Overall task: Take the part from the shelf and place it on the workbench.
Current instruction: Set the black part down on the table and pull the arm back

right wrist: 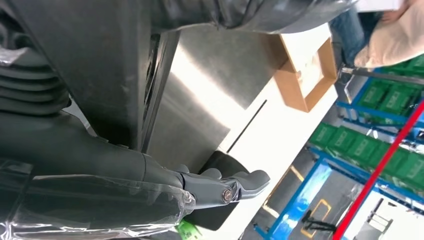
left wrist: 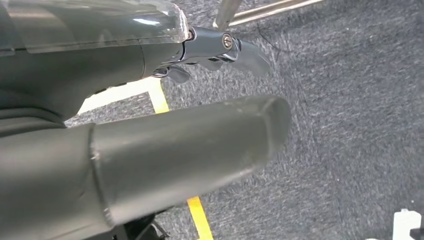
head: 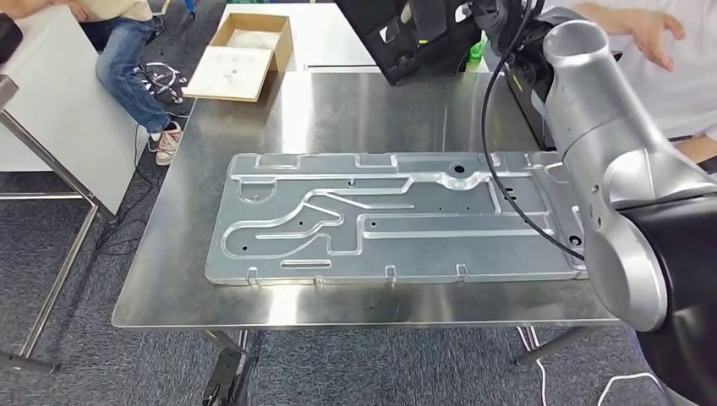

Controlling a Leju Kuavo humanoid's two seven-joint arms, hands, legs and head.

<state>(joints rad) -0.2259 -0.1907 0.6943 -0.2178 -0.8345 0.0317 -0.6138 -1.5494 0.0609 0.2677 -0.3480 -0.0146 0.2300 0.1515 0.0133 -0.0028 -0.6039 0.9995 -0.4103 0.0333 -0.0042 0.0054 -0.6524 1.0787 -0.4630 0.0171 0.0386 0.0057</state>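
Note:
A black part [head: 406,42] hangs tilted in the air over the far edge of the steel workbench [head: 355,110]. My silver right arm [head: 592,101] reaches up to it from the right, and cables cover where hand and part meet. In the right wrist view the dark part [right wrist: 100,60] lies flat against my right hand [right wrist: 210,185], with the thumb on one side and the fingers stretched past its edge. My left hand [left wrist: 150,145] hangs over grey carpet, thumb and fingers apart, holding nothing.
A large stamped metal plate [head: 380,220] covers the near half of the workbench. An open cardboard box [head: 245,51] sits on a white table behind. One person sits at the far left [head: 127,59], another stands at the far right [head: 668,51]. Blue shelves with green bins [right wrist: 380,135] stand beyond.

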